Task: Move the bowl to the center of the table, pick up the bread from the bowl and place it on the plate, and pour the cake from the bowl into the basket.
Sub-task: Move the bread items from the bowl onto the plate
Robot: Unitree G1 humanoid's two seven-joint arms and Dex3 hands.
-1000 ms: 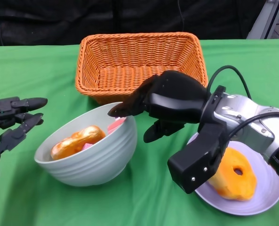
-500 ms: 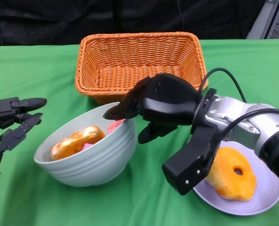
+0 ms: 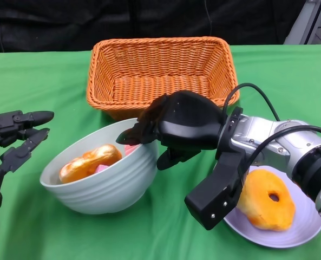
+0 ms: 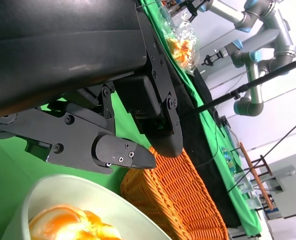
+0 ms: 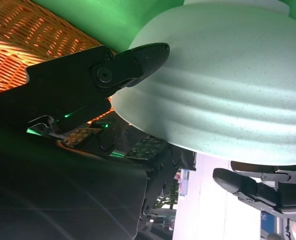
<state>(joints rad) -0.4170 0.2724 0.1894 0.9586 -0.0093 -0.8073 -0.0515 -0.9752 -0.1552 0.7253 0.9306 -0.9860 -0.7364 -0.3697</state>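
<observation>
My right hand [image 3: 174, 127] is open at the bowl [image 3: 114, 184] rim; I should clamp firmly before tipping it further. My left hand [image 3: 11, 138] hovers, fingers apart.

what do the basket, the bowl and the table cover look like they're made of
Basket: woven orange wicker or rattan, possibly plastic imitation; the crossed strands show clearly.
Bowl: pale green, matte, with ridged sides and fine speckles in the right wrist view; ceramic or melamine, hard to tell.
Table cover: green cloth, soft and non-shiny.
</observation>
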